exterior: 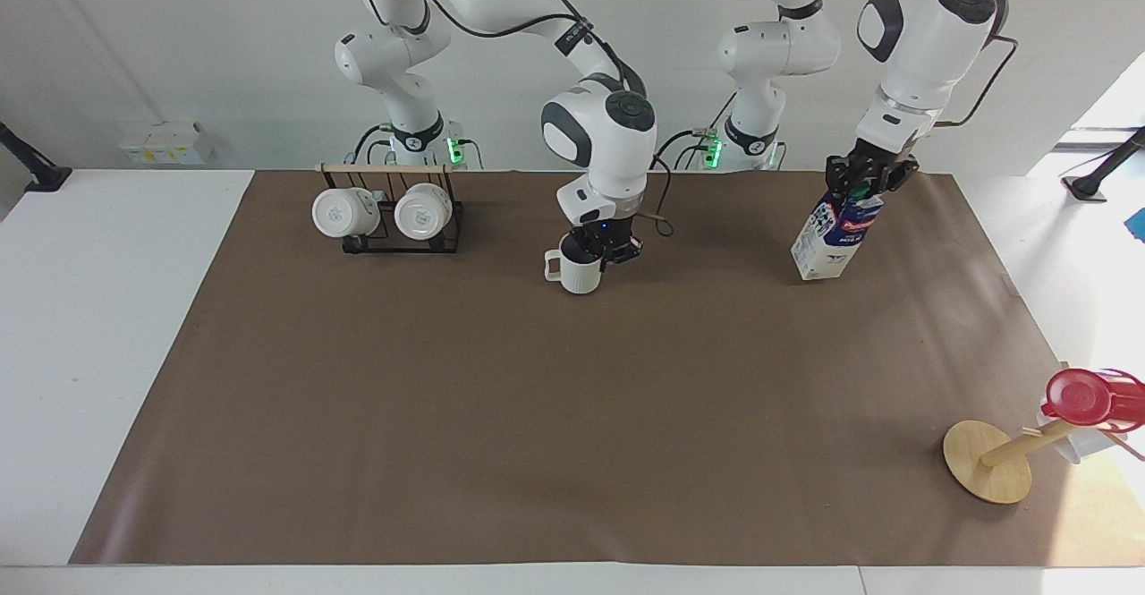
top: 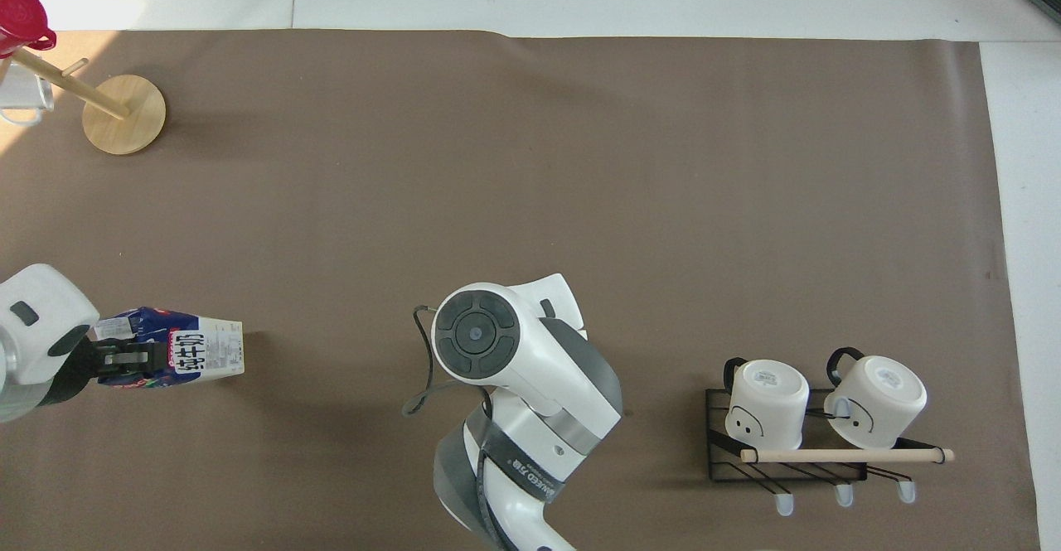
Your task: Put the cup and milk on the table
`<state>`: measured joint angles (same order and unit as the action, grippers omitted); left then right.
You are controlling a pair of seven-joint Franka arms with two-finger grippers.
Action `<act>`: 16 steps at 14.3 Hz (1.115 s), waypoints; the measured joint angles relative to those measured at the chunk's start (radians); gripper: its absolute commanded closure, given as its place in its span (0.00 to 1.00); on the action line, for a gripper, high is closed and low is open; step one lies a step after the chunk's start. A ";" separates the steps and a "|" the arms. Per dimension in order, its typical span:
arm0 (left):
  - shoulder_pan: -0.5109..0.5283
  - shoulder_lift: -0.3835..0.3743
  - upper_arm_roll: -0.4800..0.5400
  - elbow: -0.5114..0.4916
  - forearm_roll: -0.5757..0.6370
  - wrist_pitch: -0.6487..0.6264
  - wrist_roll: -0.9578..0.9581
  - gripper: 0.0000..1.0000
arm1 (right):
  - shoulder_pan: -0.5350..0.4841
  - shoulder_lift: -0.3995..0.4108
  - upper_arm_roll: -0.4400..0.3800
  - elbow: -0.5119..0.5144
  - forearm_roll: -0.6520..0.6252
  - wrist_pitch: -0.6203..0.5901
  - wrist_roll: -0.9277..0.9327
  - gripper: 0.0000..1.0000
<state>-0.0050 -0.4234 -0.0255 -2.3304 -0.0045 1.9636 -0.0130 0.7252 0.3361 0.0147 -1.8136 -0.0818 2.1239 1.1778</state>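
Two things matter here, and both are already over the brown paper sheet (exterior: 572, 416) that covers the white desk (exterior: 116, 353). The cream-white ribbed cup (exterior: 580, 273) with its loop handle stands upright on the sheet about midway between the arms' ends, close to the robots' edge. The right end effector (exterior: 601, 248) reaches down onto its rim on the side away from the handle and looks clenched on that rim; I judge the cup set down but not let go. In the overhead view this arm's wrist covers the cup entirely.

The dark blue and white milk carton (exterior: 832, 237) with the red band and green cap hangs tilted toward the left arm's end of the desk. The left end effector (exterior: 866, 185) grasps it by the top. I cannot tell whether its lower corner touches the sheet.

So, as I judge it, the cup needs only releasing, while the carton has yet to be stood level and freed.

A black wire rack (exterior: 402, 242) with two plain white mugs sits toward the right arm's end, and a wooden peg stand (exterior: 984, 461) with a red mug near the left arm's end, well apart from both.
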 measured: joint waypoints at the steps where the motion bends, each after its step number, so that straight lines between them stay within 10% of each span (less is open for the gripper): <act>1: -0.018 0.000 -0.002 0.010 0.000 -0.001 -0.030 0.53 | 0.000 0.000 0.000 0.000 0.000 0.000 0.005 0.00; 6: -0.144 0.031 -0.010 0.071 0.000 -0.002 -0.210 0.53 | -0.017 -0.020 -0.012 0.021 0.000 0.001 0.010 0.00; 16: -0.399 0.100 -0.015 0.166 -0.025 -0.005 -0.499 0.54 | -0.342 -0.328 -0.015 0.029 0.003 -0.255 -0.414 0.00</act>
<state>-0.4037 -0.3237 -0.0409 -2.1643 -0.0293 1.9587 -0.5121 0.3830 0.0081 -0.0008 -1.7846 -0.0791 1.8693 0.7634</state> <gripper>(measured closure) 0.542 0.000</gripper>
